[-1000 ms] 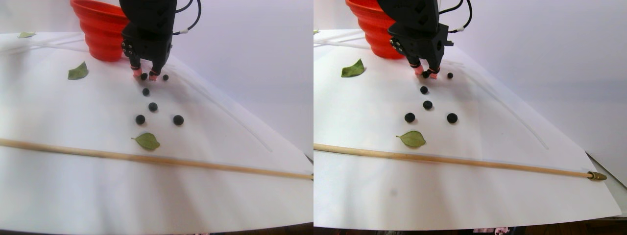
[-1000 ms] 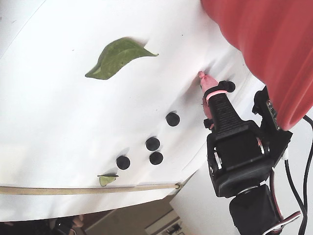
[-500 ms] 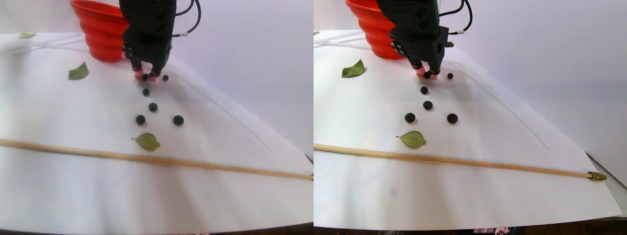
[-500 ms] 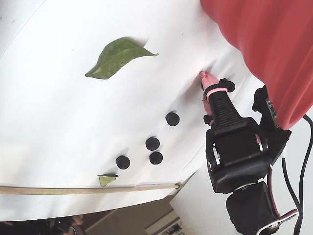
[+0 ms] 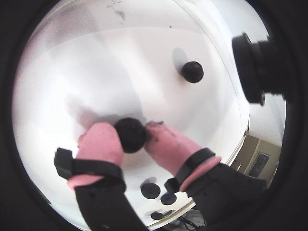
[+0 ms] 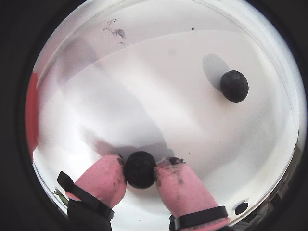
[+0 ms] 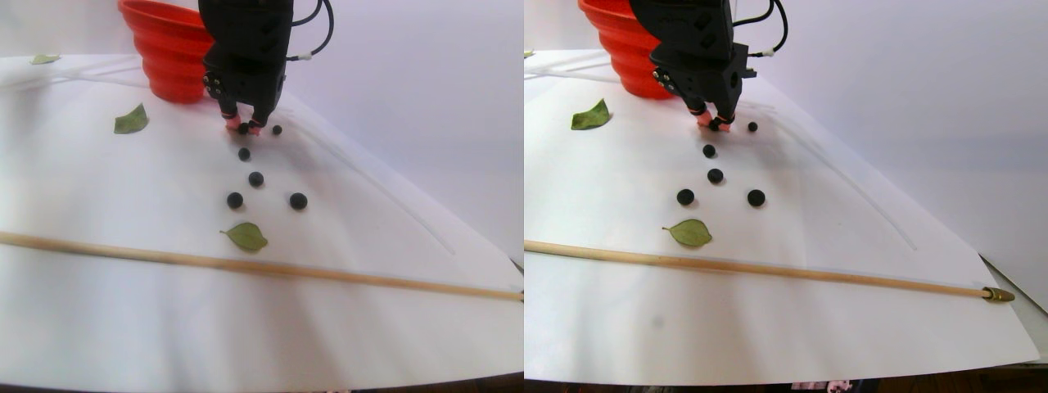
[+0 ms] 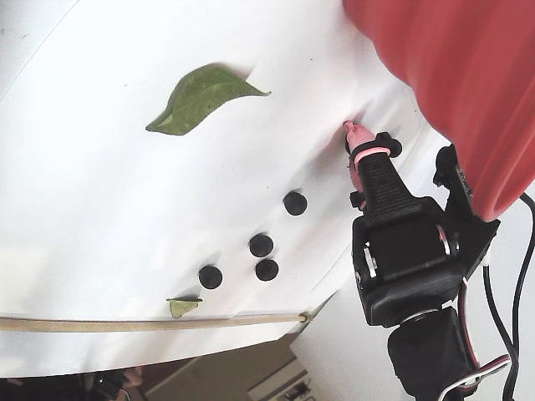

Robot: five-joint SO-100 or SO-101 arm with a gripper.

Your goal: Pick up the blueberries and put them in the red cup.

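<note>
White paper sheet (image 7: 123,311), gripper (image 6: 140,179) pinching one blueberry.

Between the pink fingertips (image 5: 101,142) a blueberry (image 6: 140,169) is clenched, touching both pads down at the paper; whether it rests on the sheet or is just lifted is hard to tell. Another loose berry (image 6: 234,85) lies near it, apart from the claw. In the stereo pair view four more blueberries (image 7: 256,178) are scattered on the sheet nearer the camera. Just behind the gripper stands the red cup (image 7: 168,49), upright. Green leaves (image 7: 130,119) lie on the paper, and a wooden stick (image 7: 246,266) crosses it in front.
</note>
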